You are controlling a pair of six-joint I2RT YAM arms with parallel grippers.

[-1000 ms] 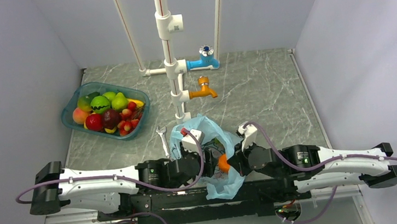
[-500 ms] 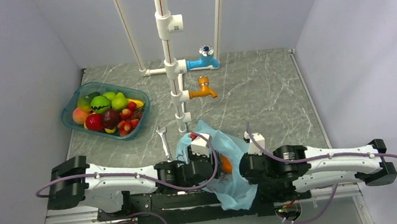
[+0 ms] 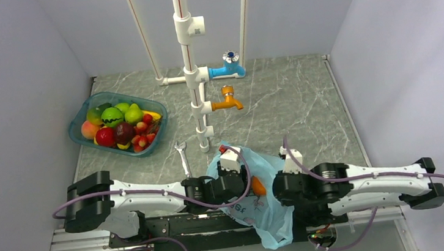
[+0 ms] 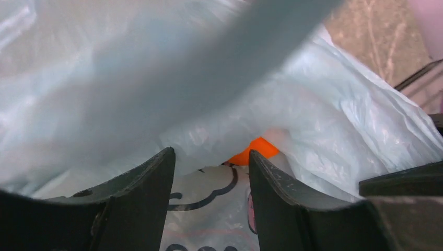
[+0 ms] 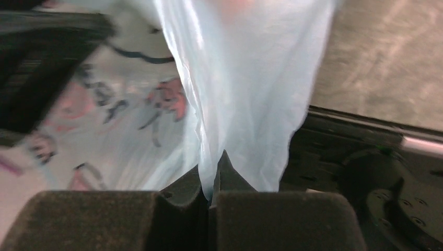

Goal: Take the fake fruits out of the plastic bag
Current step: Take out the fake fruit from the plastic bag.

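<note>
One orange [image 4: 253,150] sits in the mouth of the plastic bag [image 3: 271,216], just beyond your spread left claw [image 4: 211,157]. The right claw [image 5: 211,175] pinches bag film, probably the rim; hold it taut and reach in.

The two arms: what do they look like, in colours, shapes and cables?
Both the left arm and the right arm have white shells between bulky black joints, with a thin mauve cable looping along each. A white box sits at each wrist. The fingers are dark, wedge-shaped and matte.
</note>
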